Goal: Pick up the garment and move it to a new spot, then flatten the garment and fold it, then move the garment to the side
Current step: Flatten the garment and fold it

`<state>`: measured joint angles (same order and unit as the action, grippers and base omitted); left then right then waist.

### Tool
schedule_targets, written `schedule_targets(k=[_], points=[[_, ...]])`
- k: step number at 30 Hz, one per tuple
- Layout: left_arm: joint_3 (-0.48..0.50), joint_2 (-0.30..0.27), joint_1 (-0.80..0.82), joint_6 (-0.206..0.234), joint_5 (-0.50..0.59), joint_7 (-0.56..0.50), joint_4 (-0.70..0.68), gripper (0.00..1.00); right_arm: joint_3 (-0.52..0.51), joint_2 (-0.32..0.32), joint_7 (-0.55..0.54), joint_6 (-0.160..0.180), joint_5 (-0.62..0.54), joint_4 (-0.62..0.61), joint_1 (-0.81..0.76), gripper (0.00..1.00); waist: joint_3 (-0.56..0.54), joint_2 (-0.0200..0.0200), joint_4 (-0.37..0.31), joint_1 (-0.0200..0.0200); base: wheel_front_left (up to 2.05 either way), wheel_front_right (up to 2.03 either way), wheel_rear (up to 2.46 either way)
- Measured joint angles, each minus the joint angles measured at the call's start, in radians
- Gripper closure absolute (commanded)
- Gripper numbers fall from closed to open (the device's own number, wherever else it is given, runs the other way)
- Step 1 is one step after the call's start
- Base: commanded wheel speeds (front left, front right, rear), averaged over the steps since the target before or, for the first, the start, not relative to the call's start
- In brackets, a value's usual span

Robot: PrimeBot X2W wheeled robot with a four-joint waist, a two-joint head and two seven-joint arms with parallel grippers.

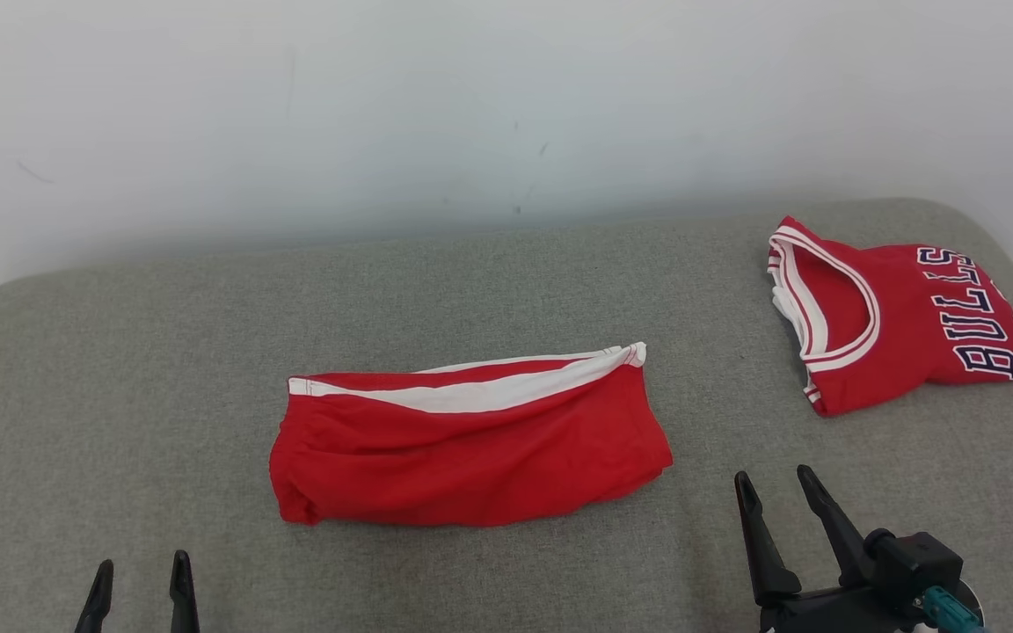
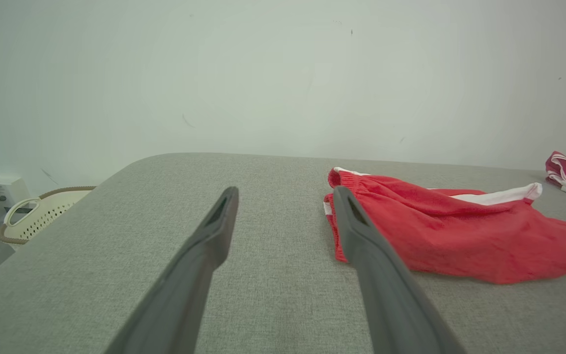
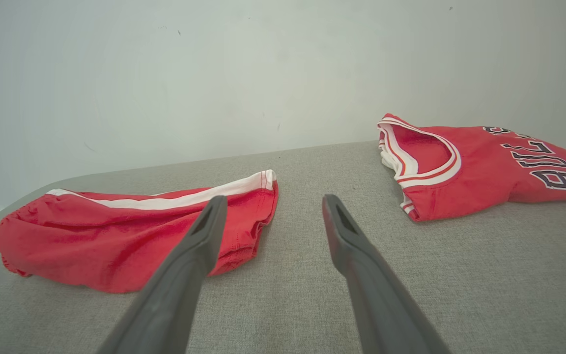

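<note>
While the left pincer (image 1: 142, 563) and right pincer (image 1: 772, 475) are hovering wide, the soft, light shorts (image 1: 471, 448) are likely wanting a two-corner pinch.

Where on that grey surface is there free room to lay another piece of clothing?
Widest bare patch: the grey surface left of the red shorts, out to its rounded edge. Also the strip between shorts and wall. The right end is crowded: jersey, plus the right gripper near it.
</note>
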<state>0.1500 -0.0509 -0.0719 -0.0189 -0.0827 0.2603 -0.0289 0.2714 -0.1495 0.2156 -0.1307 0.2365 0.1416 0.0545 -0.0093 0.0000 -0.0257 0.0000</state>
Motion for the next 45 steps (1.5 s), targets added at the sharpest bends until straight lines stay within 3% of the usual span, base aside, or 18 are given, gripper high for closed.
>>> schedule_targets(k=[13,27,30,38,45], points=[[-0.011,0.000,0.009,0.003,-0.002,0.000,0.000,0.00,0.016,-0.007,-0.022,0.000,-0.016,0.134,0.143,0.00,0.010,0.0000,0.014,0.0000,0.00,0.00,0.00],[-0.056,0.000,0.051,0.003,-0.010,0.000,0.009,0.00,0.082,-0.011,-0.067,0.000,0.041,0.520,0.468,0.00,0.064,0.0000,0.060,0.0001,0.00,0.00,0.00],[-0.060,0.000,0.072,-0.004,-0.012,0.000,0.019,0.00,0.103,-0.002,-0.084,0.000,0.072,0.656,0.550,0.00,0.088,0.0000,0.079,0.0001,0.00,0.00,0.00],[-0.072,0.000,0.104,-0.004,-0.023,0.000,0.026,0.00,0.125,0.021,-0.104,0.000,0.135,0.881,0.669,0.00,0.131,0.0001,0.112,0.0001,0.00,0.00,0.00],[-0.079,0.000,0.120,-0.002,-0.030,0.000,0.031,0.00,0.143,0.038,-0.137,0.000,0.179,1.007,0.729,0.00,0.152,0.0001,0.132,0.0001,0.00,0.00,0.00]])
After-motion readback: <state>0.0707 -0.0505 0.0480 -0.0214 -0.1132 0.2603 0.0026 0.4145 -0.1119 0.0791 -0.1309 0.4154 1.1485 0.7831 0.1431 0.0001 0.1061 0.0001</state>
